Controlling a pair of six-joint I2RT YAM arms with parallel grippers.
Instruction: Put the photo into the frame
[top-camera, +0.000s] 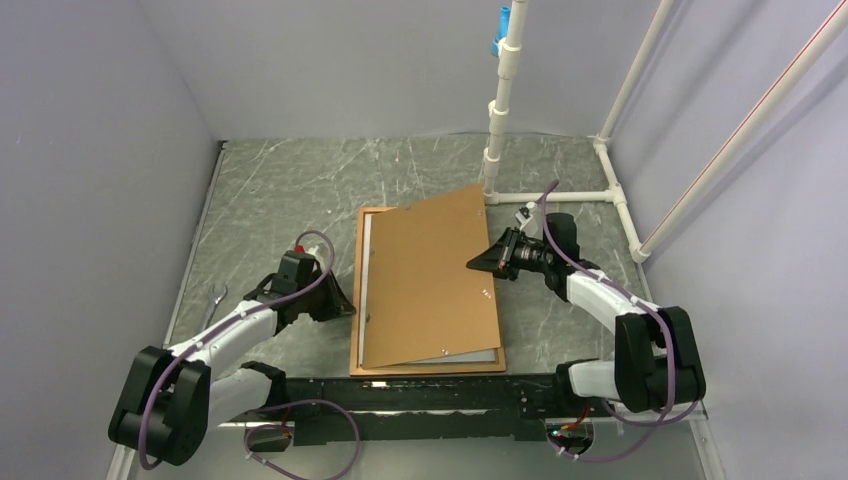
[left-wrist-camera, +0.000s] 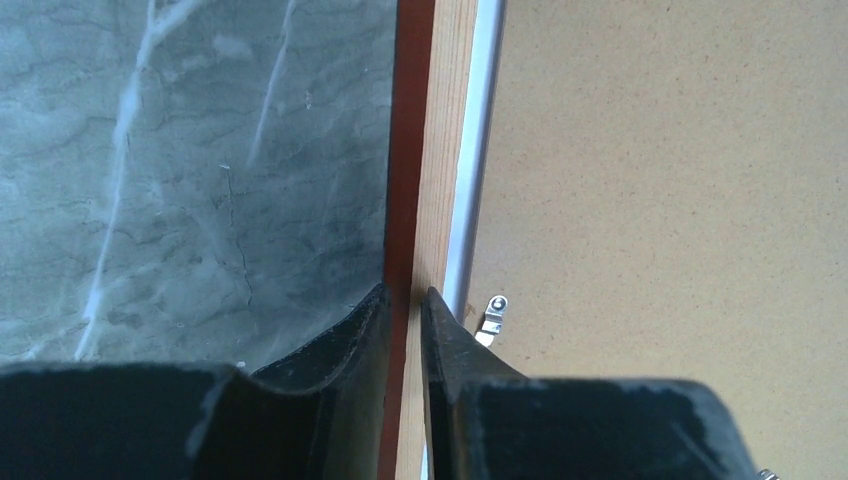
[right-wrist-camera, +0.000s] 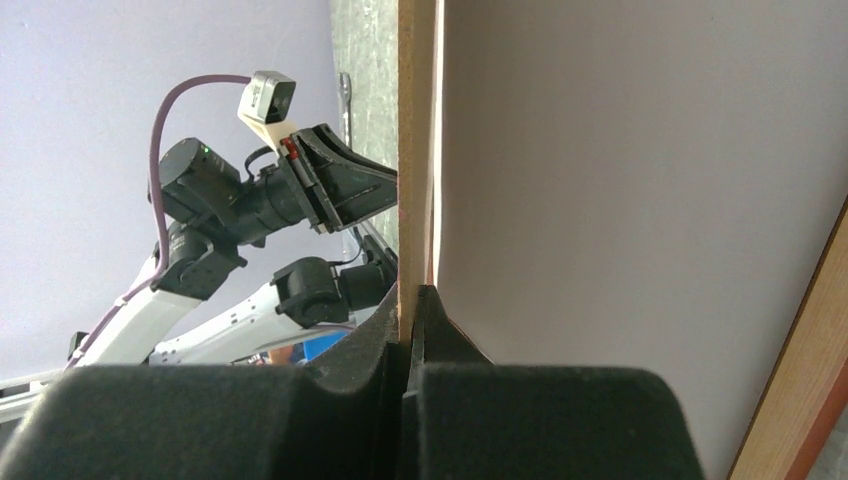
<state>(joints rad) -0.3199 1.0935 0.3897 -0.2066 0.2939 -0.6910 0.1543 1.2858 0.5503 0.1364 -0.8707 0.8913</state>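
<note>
Frame (top-camera: 358, 300): flat on the grey table (top-camera: 280, 190). Left gripper (top-camera: 340, 300): fingers pinch the frame's left rail, one on each side. Photo (top-camera: 445, 356): white back up inside the frame, mostly under the skewed backing board (top-camera: 430, 280). Right gripper (top-camera: 480, 262): fingers clamp the backing board's raised right edge, above the frame's right side.

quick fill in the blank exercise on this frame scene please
The left end effector clamps the orange-brown wooden picture frame's ___ rail. The right end effector pinches the plain brown rectangular backing board at its ___ edge. A small metal ___ lies on the grey marbled table beside the left arm.
Missing: left; right; wrench.
</note>
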